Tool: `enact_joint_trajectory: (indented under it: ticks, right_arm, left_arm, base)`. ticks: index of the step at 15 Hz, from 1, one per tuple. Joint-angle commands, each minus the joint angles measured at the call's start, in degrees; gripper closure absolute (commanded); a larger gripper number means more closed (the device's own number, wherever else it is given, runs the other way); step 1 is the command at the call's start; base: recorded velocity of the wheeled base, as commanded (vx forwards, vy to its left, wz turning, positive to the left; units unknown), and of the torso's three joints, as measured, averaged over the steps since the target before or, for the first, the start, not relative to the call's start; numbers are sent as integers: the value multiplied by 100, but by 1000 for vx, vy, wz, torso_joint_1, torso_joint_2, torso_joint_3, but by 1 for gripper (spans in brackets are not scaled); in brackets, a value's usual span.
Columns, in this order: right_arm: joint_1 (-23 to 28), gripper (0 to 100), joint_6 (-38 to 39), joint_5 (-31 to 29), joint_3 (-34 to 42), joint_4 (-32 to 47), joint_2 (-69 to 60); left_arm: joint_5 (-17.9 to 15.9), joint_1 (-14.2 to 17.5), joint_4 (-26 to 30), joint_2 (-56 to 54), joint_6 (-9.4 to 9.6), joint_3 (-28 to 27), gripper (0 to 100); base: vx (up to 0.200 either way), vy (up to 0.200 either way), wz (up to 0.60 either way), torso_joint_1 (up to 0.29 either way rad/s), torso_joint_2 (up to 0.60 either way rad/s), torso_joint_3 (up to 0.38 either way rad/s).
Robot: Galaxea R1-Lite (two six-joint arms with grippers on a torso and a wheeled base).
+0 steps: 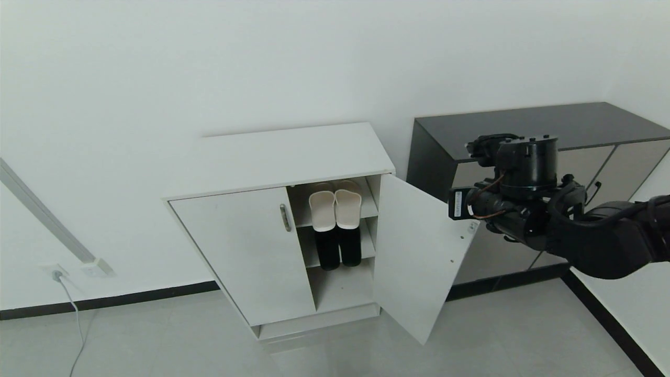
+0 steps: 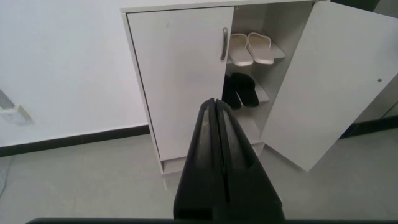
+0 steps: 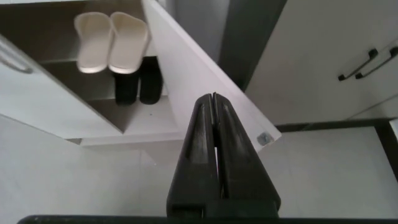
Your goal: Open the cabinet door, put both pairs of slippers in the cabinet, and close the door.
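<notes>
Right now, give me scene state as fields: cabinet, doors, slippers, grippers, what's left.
cabinet: white shoe cabinet against the wall, two doors
left door: closed, metal handle at its inner edge
right door: swung open
white slippers: pair side by side on the upper shelf
black slippers: pair on the shelf below
left gripper: shut, empty, facing the cabinet front
right gripper: shut, empty, by the open door's free edge; contact unclear
remaining: close the right door
</notes>
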State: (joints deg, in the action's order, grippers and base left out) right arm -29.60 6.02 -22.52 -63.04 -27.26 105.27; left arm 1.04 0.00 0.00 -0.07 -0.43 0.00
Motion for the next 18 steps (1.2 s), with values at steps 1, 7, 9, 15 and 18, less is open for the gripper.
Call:
enact_joint_trajectory:
  ticks: [1,7,9,15,18]
  right_arm:
    - [226,100,31,46,-77,-34,337]
    - [648,100,162,415,-376,-69,838]
    - [771,100,162,432,-569,-69,1049]
    - [982,100,154,520,-912,-210,1497]
    - [1017,100,154,520,-1009,-227,1594]
  left_arm:
    - [2,0,0,7,-1,0,100]
    - [-7,0,0,7,-1,0,100]
    - [-7,0,0,7,-1,0,100]
    - [-7,0,0,7,-1,0,100]
    - [-7,0,0,7,-1,0,100]
  base:
    - [0,0,0,0,0,0]
    - [0,0,0,0,0,0]
    - [0,0,0,0,0,0]
    - [0,0,0,0,0,0]
    - [0,0,0,0,0,0]
